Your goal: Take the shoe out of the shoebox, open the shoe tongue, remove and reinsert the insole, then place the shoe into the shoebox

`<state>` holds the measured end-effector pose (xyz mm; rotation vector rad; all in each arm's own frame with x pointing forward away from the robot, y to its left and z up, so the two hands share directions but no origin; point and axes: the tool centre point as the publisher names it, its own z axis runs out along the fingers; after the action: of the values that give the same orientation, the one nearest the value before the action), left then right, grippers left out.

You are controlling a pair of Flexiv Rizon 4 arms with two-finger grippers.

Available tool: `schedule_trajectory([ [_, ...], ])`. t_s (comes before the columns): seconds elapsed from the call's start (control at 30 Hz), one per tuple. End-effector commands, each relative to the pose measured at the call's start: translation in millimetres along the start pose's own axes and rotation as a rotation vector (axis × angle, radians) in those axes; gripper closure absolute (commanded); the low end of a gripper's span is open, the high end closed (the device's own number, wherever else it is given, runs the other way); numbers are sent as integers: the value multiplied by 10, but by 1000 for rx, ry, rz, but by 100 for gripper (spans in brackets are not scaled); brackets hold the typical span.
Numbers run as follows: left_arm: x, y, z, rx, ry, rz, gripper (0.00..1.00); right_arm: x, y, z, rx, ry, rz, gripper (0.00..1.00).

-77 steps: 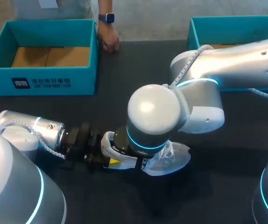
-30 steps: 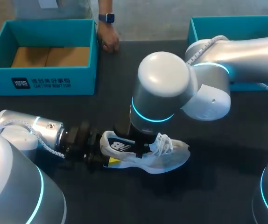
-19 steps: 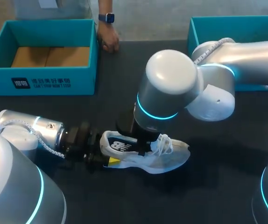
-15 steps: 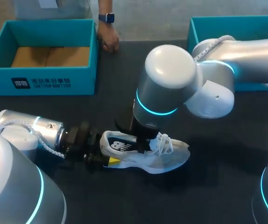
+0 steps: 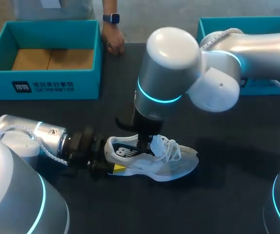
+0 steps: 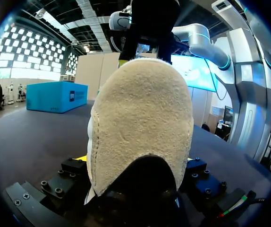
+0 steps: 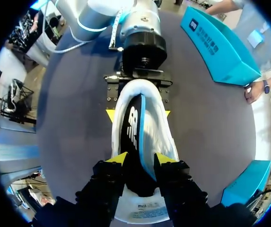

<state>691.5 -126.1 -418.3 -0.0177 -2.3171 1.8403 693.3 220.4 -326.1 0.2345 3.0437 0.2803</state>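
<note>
Working outward from my side, I have one white sneaker on the dark bench. Its heel is clamped from both sides in my left end effector. In the left wrist view the suede heel fills the picture and hides that end effector's tips. My right end effector hangs over the sneaker's mouth, above the dark insole; whether it grips anything I cannot tell. Farther back stand two teal shoeboxes. The left shoebox is open and shows its brown cardboard floor; the right shoebox is cut off and partly behind my right arm. One person's hand rests at the bench's far edge.
</note>
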Motion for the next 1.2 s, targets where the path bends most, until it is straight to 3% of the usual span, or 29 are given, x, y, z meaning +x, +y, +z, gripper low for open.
schedule_trajectory([
  [0.03, -22, 26, -1, 0, -1, -1, 100, -25, 76, -71, 8, 11, -4, 62],
  [0.3, -22, 26, -1, 0, -1, -1, 100, -32, 205, -123, -3, 60, -5, 69],
  [0.4, -22, 26, -1, 0, -1, -1, 100, -41, 228, -104, -16, 88, -6, 69],
  [0.53, -22, 26, -1, 0, -1, -1, 100, -65, 293, -53, -21, 138, -2, 62],
  [0.8, -22, 26, -1, 0, -1, -1, 100, -56, 308, 83, -39, 183, 19, 65],
  [0.97, -22, 26, -1, 0, -1, -1, 100, -40, 319, 101, -32, 202, 28, 68],
  [1.2, -22, 26, -1, 0, -1, -1, 100, -10, 308, 102, -23, 219, 39, 82],
])
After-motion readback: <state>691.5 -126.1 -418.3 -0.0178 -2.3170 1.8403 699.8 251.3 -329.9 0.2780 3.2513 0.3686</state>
